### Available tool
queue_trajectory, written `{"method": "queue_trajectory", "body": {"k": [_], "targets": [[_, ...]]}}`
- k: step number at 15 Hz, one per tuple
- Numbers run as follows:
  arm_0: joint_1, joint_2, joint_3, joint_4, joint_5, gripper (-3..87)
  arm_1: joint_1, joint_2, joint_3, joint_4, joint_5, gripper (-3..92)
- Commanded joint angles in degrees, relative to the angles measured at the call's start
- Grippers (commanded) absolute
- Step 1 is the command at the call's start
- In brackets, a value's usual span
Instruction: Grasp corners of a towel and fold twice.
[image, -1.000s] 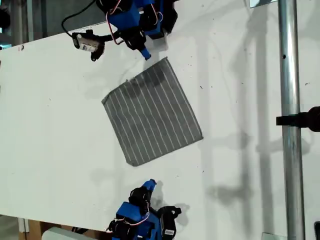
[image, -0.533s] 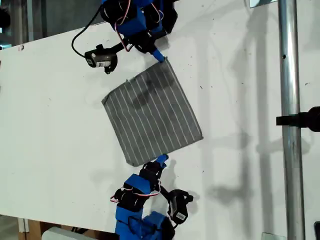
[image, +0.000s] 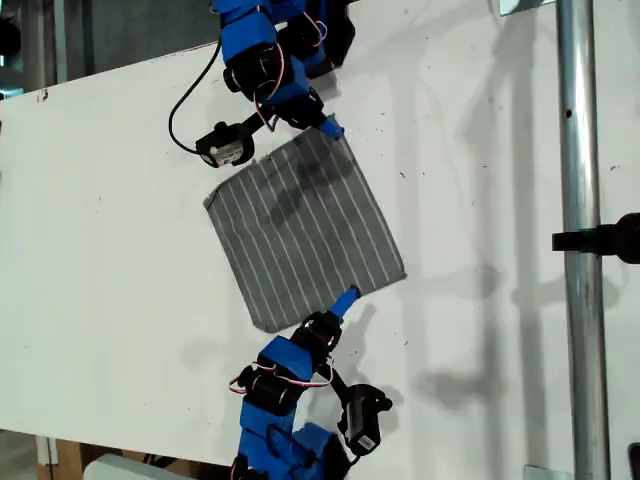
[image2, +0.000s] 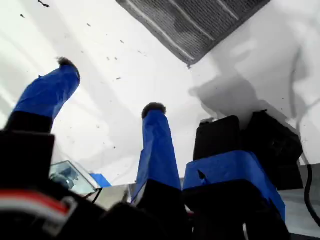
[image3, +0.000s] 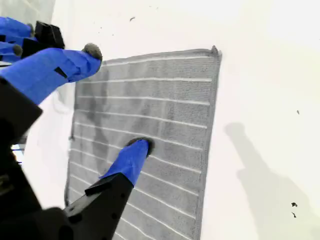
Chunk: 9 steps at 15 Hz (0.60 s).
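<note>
The grey striped towel (image: 305, 230) lies flat on the white table (image: 100, 250). My second gripper (image: 330, 128) reaches from the exterior view's top to the towel's upper corner, which its tip covers. It is open: in the second wrist view the gripper (image3: 117, 97) has one finger over the towel (image3: 165, 110) and the other at its edge, with a far corner (image3: 215, 50) free. My first gripper (image: 345, 300) comes from the exterior view's bottom and hovers at the towel's lower edge. It (image2: 109, 85) is open and empty.
A metal pole (image: 577, 200) with a black clamp (image: 600, 240) runs down the exterior view's right. Black wrist cameras hang beside each arm (image: 222, 150) (image: 362, 425). The table's edge slants across the exterior view's top left.
Both arms have unfolded from their bases toward the towel. The second gripper came down onto the upper corner and the first gripper moved up to the lower edge. The towel has not moved.
</note>
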Motion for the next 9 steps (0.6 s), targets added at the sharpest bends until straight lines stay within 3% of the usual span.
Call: {"method": "queue_trajectory", "body": {"k": [1,6,9], "targets": [[0.9,0.5,-3.0,0.7,0.5,29.4,1.1,-0.1,6.9,-7.7,3.4,29.6],[1.1,-0.3,-3.3,3.1,-0.7,28.9,5.2,0.0,25.6,-28.6,4.0,29.6],[0.9,-1.2,-3.4,3.3,-1.3,28.7,9.5,-4.6,29.2,-34.5,2.7,30.3]]}}
